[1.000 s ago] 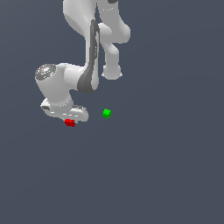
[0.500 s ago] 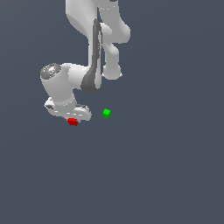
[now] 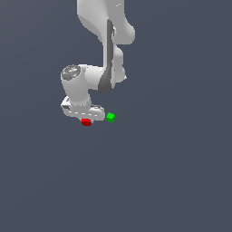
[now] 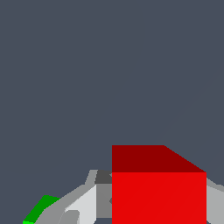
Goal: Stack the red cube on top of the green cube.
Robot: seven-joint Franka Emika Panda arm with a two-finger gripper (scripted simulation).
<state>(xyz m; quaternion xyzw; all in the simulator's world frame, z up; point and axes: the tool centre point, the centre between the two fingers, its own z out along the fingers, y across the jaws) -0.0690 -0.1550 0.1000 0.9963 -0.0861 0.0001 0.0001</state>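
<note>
The red cube (image 3: 86,122) sits right under the white gripper (image 3: 89,120), just below the arm's wrist. In the wrist view the red cube (image 4: 158,192) looks very big and fills the space between the grey fingers (image 4: 83,205), one finger on each side of it. The jaws look closed on the red cube, with the fingers touching its sides. I cannot tell if the cube rests on the floor or hangs a little above it.

The green cube (image 3: 110,117) is near the red cube, toward the exterior view's right, and the two do not touch. In the wrist view only a small corner of the green cube (image 4: 40,208) peeks out from behind one finger.

The white arm (image 3: 103,41) reaches down from above onto the dark grey floor (image 3: 172,172).
</note>
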